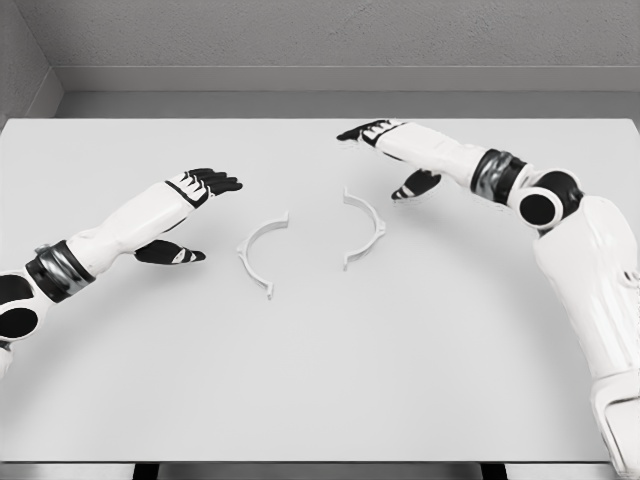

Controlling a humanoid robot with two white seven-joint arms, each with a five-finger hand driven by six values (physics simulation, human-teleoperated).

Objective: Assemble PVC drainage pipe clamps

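Note:
Two white half-ring clamp pieces lie flat on the white table, their open sides facing each other with a gap between. The left clamp half sits just right of my left hand, whose black fingers are spread, thumb held low, holding nothing. The right clamp half lies below and slightly left of my right hand. That hand hovers at the far middle of the table with fingers stretched leftward and thumb hanging down. Neither hand touches a clamp piece.
The table's far edge lies a little short of a grey wall. Its near edge runs along the bottom of the view.

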